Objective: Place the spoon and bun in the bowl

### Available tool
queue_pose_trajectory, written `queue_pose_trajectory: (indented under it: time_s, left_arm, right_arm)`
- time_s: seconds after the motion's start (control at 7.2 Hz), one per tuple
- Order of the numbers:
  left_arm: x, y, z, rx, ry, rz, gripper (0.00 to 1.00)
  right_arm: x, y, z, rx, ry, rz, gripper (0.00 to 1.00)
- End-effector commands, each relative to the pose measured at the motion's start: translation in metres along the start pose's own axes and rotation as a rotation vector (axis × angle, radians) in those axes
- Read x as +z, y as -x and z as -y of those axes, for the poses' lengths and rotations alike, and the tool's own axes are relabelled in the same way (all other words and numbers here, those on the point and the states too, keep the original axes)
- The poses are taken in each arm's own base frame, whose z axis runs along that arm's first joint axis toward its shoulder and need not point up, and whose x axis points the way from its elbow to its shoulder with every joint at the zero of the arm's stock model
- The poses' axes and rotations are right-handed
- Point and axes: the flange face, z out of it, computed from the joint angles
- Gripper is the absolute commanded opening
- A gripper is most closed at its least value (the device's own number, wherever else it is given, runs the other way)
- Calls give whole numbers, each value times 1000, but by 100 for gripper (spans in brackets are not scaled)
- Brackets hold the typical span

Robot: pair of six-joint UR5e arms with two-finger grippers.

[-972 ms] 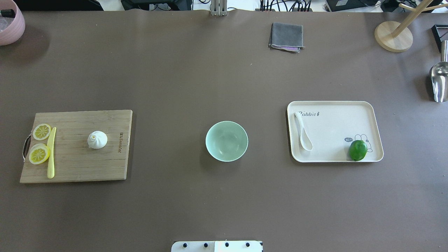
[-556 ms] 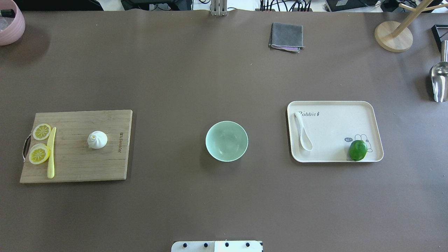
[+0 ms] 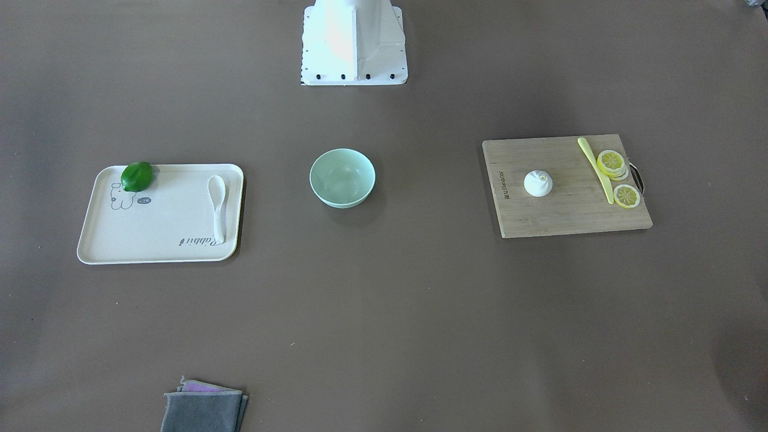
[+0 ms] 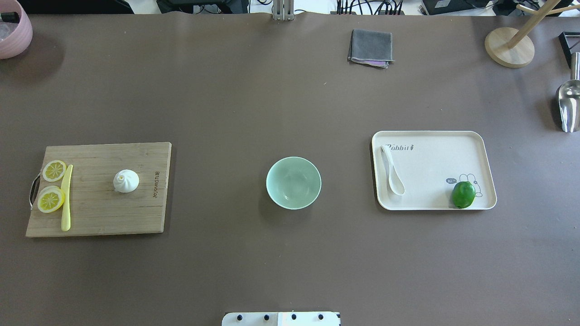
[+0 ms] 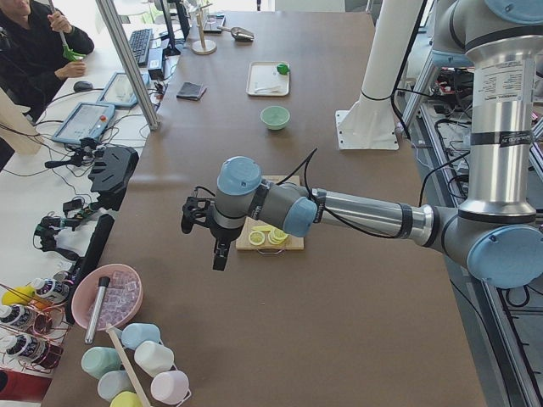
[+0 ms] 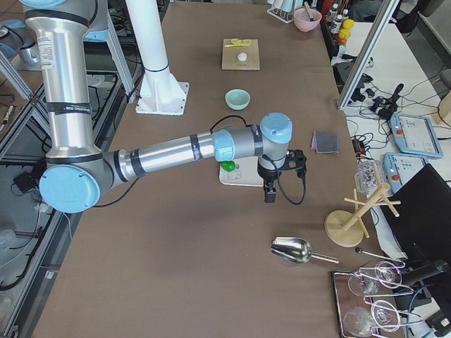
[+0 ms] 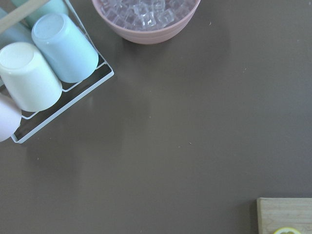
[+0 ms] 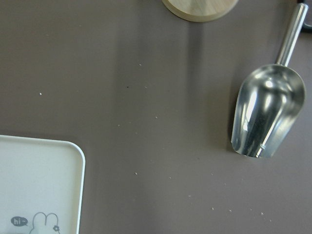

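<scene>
The mint-green bowl [image 4: 293, 182] stands empty at the table's middle. The white bun [image 4: 126, 180] sits on a wooden cutting board [image 4: 136, 217] at the left. The white spoon [image 4: 392, 170] lies along the left side of a cream tray [image 4: 435, 163] at the right. Neither gripper shows in the overhead or front views. In the exterior left view my left gripper [image 5: 219, 252] hangs above the table just past the board's outer end. In the exterior right view my right gripper [image 6: 268, 195] hangs beside the tray's outer end. Both are open.
Lemon slices [image 4: 50, 199] and a long yellow utensil [image 4: 66, 197] lie on the board's left end. A green lime [image 4: 463, 194] sits on the tray. A grey cloth [image 4: 370, 47], a metal scoop [image 4: 568, 106], a wooden stand [image 4: 509, 47] and a pink ice container [image 4: 13, 31] line the far edges.
</scene>
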Motion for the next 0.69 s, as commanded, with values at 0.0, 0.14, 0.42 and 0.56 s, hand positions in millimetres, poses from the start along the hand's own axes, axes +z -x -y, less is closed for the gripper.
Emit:
queue_pose_trajectory:
  time_s: [0.0, 0.14, 0.42, 0.56]
  left_arm:
    - [25, -66, 14, 108, 4, -94, 98]
    - [22, -87, 27, 153, -18, -120, 98]
    - [48, -113, 30, 124, 8, -139, 98]
    - [49, -123, 29, 114, -11, -164, 98]
  right_arm:
    - [-1, 71, 37, -105, -17, 24, 100]
    - [9, 109, 40, -83, -6, 70, 100]
    - [54, 176, 34, -263, -92, 118, 100]
    - [81, 211, 26, -184, -76, 122, 100]
